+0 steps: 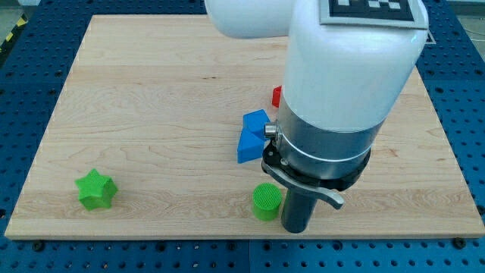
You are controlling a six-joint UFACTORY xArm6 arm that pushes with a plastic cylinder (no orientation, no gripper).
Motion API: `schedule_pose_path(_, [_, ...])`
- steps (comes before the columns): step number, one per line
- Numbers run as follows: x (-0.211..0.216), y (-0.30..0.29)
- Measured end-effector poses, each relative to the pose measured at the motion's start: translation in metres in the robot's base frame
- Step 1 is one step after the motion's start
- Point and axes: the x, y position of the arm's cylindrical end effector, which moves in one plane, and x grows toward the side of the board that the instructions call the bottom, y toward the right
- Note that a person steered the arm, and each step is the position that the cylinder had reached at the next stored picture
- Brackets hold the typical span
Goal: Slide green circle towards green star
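We are showing a bulky glossy white arm housing (pixel 348 57) bearing a black-and-white marker tag (pixel 371 10), above a grey metallic collar (pixel 322 144) and black clamp ring (pixel 311 176), ending in a dark cylindrical rod (pixel 297 208).

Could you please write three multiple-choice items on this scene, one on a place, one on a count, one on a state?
1. Where is the green star?
A. view's bottom left
B. view's top right
C. centre

2. How many green blocks show?
A. one
B. two
C. four

3. How does my tip stand to the green circle?
A. far off at the view's top
B. on the star's side of it
C. close at its right in the view

Answers:
1 A, it sits near the board's lower left corner.
2 B, star and circle only.
3 C, the rod's end is just right of the circle, opposite the star.
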Motion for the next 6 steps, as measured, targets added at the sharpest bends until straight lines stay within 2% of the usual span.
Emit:
schedule_pose_path(3, [-0.012,-0.047])
schedule_pose_path(4, [-0.012,-0.046])
schedule_pose_path(5, [-0.012,-0.017])
schedule_pose_path(6, [-0.034,-0.016])
